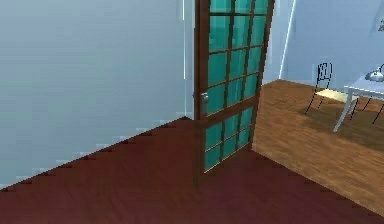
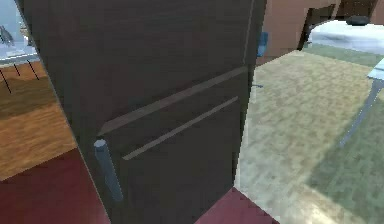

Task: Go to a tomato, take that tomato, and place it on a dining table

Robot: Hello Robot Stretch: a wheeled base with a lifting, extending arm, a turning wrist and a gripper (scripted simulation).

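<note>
Forward view: pale grey-blue wall (image 1: 80, 70) recorded at left, dark red floor (image 1: 130, 180) below. Wooden door with teal glass panes (image 1: 232, 80) seen at centre. Lighter plank floor (image 1: 310, 130) noted beyond, with dark chair (image 1: 325, 85) beside white table (image 1: 362, 92). Arm side view: dark door panel (image 2: 160, 90) observed close, pale greenish carpet (image 2: 300, 120) at right.

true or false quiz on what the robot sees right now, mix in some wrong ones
1. The door in the forward view has teal glass panes. True.
2. The floor in front of that door is green tile. False: it is dark red.
3. A chair stands beside a white table at the forward view's right. True.
4. The dark panel in the arm side view has no handle. False: a grey handle sits at its lower left.
</note>
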